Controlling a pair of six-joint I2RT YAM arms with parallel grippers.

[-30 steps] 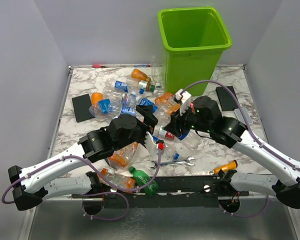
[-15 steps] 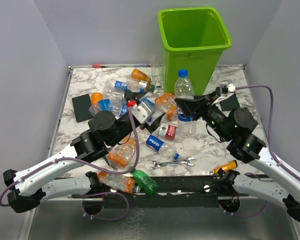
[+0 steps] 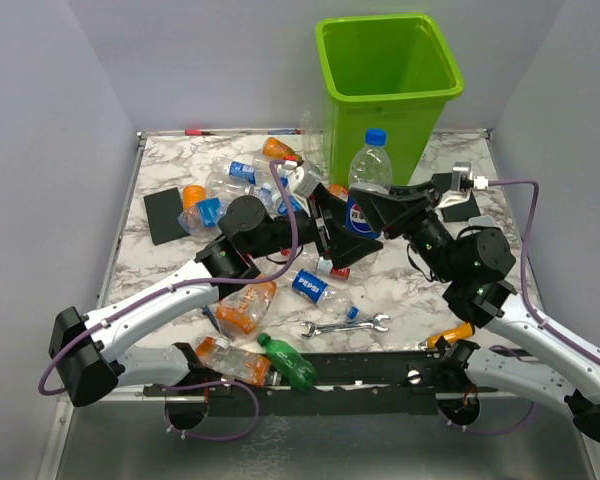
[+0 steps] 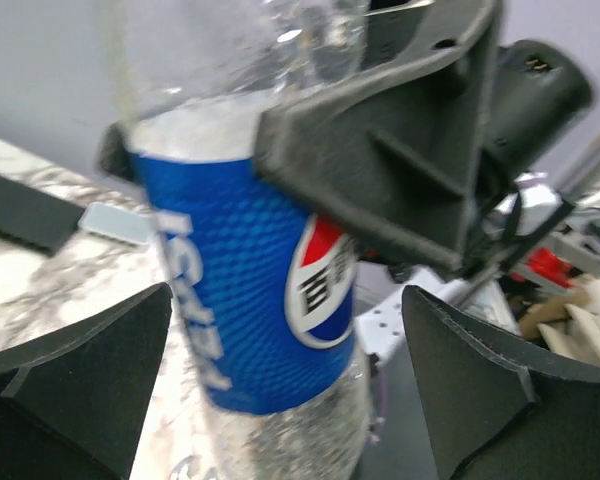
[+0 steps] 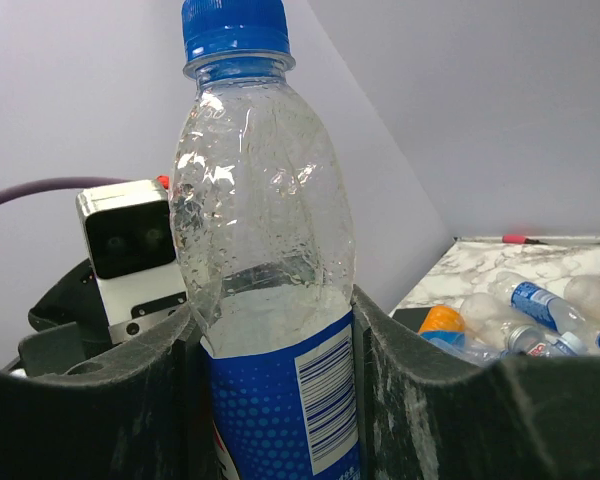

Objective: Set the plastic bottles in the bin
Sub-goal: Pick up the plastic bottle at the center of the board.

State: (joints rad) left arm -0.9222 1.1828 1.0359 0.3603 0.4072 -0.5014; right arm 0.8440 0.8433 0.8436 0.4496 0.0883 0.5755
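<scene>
The right gripper (image 3: 372,212) clenches one upright bottle (image 3: 369,180) aloft, just in front of the bin (image 3: 380,130). The left gripper (image 3: 345,232) gapes wide on either side of it, not touching. About a dozen bottles (image 3: 245,305) lie on the surface (image 3: 400,290), so most of the job is left.

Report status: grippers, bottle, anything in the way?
Right gripper shut on Pepsi bottle, upright, not yet over the bin. Left gripper open, fingers flanking that bottle, clear of it. Loose bottles littering the table.
</scene>
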